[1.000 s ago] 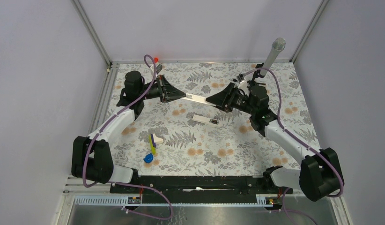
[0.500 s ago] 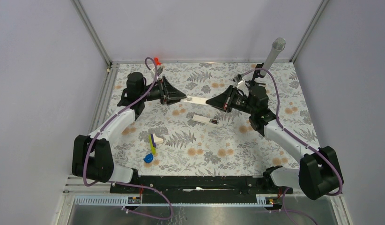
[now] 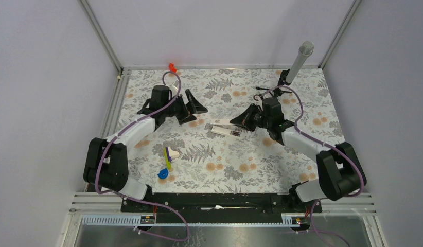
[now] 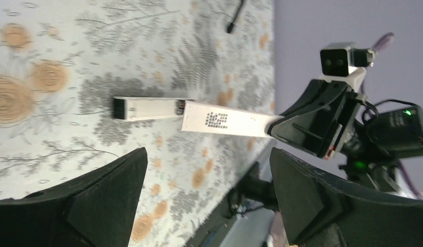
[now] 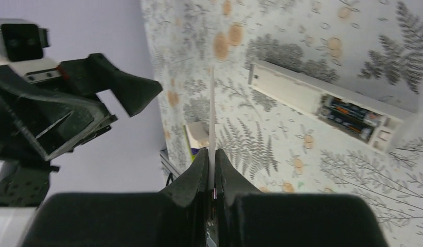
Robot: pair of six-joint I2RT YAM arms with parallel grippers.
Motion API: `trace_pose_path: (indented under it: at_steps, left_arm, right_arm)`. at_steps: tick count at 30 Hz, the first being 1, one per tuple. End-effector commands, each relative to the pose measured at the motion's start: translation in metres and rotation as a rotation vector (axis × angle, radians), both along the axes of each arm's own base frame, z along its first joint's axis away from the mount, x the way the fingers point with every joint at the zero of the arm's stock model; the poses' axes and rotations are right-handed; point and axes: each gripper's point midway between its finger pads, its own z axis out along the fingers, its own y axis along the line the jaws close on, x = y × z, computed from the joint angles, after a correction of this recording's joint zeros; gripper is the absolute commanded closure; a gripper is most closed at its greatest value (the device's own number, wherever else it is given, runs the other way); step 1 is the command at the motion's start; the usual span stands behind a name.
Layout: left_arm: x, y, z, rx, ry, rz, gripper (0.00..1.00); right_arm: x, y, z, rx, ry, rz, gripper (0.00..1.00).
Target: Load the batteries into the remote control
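Observation:
The remote control (image 3: 225, 130) lies flat on the floral table, a slim white bar also seen in the right wrist view (image 5: 302, 95) and the left wrist view (image 4: 147, 109). Its compartment is open, with the batteries (image 5: 349, 115) lying inside as dark cylinders. My right gripper (image 3: 237, 119) is shut on a thin white cover plate (image 4: 225, 121), seen edge-on between its jaws (image 5: 211, 113). The plate's free end hangs well above the remote. My left gripper (image 3: 195, 105) stands wide open and empty, off to the left of the plate (image 4: 208, 164).
A yellow-white-blue toy cluster (image 3: 168, 157) and a blue piece (image 3: 162, 174) lie at the near left. A grey cylinder on a stalk (image 3: 300, 60) stands at the back right. A small orange-red object (image 3: 172, 67) sits at the back edge, and a black cable end (image 3: 258, 88) lies near the right arm.
My left gripper has let go of the white plate, opened wide and moved down. My right gripper has shut on the plate and is carrying it down toward the remote.

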Motion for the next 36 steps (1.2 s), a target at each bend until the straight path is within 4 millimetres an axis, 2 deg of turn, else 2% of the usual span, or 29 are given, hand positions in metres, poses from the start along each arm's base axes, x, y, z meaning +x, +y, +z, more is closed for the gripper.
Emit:
trace_pose_path:
  at_steps: [1,4,8,12,20,27,32,36]
  left_arm:
    - [0.022,0.001,-0.024,0.162,-0.032,0.084,0.10]
    - [0.022,-0.007,-0.047,0.158,0.039,0.067,0.18]
    - [0.020,-0.014,-0.061,0.138,0.077,0.064,0.23]
    - [0.018,-0.019,-0.068,0.132,0.097,0.052,0.29]
    - [0.015,-0.027,-0.074,0.122,0.121,0.014,0.41]
    - [0.010,-0.031,-0.081,0.137,0.136,-0.002,0.42]
    - [0.008,-0.031,-0.085,0.152,0.144,-0.007,0.42]
    - [0.008,-0.032,-0.083,0.156,0.140,-0.011,0.42]
  right_arm:
    - [0.009,0.001,-0.023,-0.031,0.059,-0.013,1.00]
    - [0.010,0.002,-0.032,-0.038,0.073,-0.001,1.00]
    - [0.012,0.002,-0.048,-0.045,0.097,-0.011,1.00]
    - [0.017,0.003,-0.056,-0.051,0.098,-0.016,1.00]
    - [0.009,-0.008,-0.076,-0.115,0.128,-0.023,1.00]
    - [0.010,-0.024,-0.091,-0.165,0.145,-0.038,1.00]
    - [0.010,-0.026,-0.092,-0.155,0.147,-0.020,1.00]
    - [0.013,-0.014,-0.074,-0.058,0.102,0.023,1.00]
